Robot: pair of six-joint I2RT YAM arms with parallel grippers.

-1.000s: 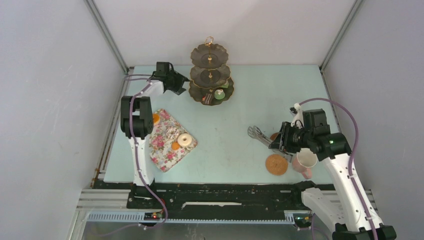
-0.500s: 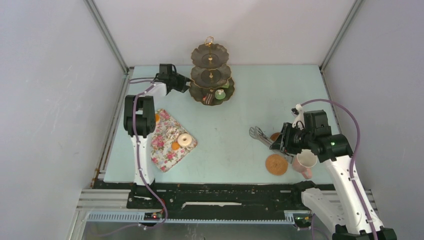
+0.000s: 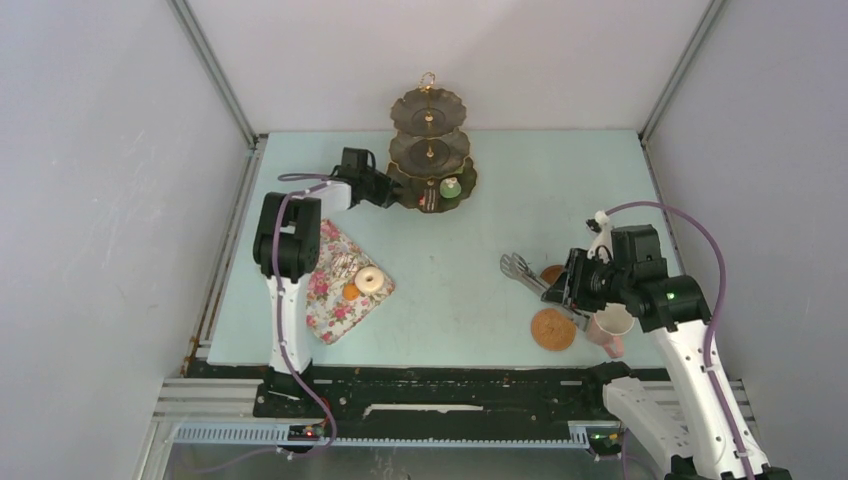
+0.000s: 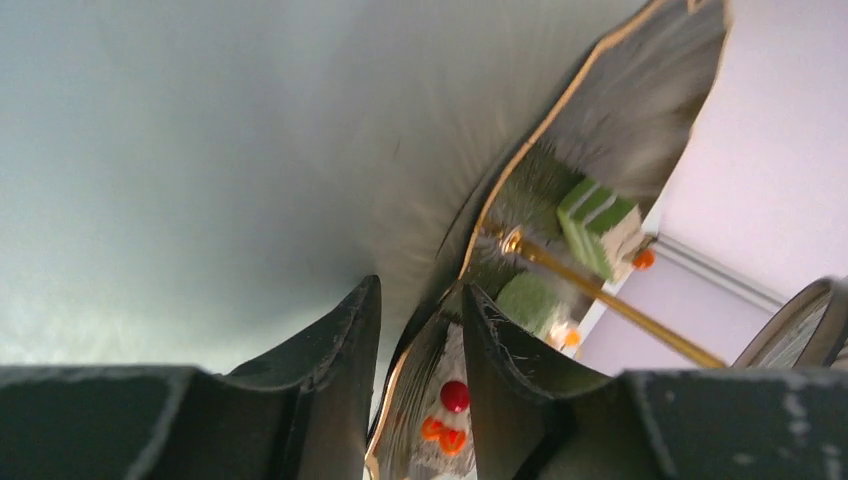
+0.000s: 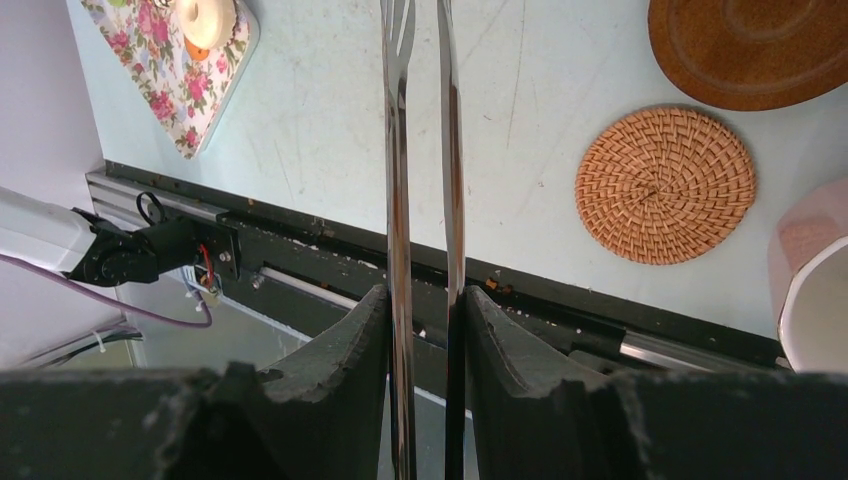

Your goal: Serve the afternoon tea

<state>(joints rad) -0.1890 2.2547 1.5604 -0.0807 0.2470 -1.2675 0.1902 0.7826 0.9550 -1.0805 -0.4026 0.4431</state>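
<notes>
My left pincer [image 4: 422, 292] sits at the 9 o'clock side of the tiered stand [image 3: 415, 150]. Its two fingers are closing over the gold rim of the bottom tier, one above the plate and one below. My right pincer [image 5: 425, 300] is clamped on the tongs [image 5: 398, 150], whose two arms are pressed close together between my fingers. Their tips point towards the middle of the table.

I judge the serving to be only partly done. A green cake [image 3: 450, 187] and a chocolate piece [image 3: 431, 202] lie on the bottom tier of the stand, at 12 o'clock on the table. The two upper tiers look bare. A white doughnut [image 3: 371, 279] and an orange piece [image 3: 351, 292] lie on the floral cloth [image 3: 325, 310] at 8 o'clock, with at least one more small cake beside them that I cannot make out. These have yet to reach the stand.

Over at 4 o'clock the cup [image 3: 612, 322] stands just beside the woven coaster [image 3: 553, 328], not on it. A brown coaster [image 3: 551, 272] lies under my tongs with nothing on it that I can see. So the cakes on the cloth and the cup setting are, as I read it, the work left.
</notes>
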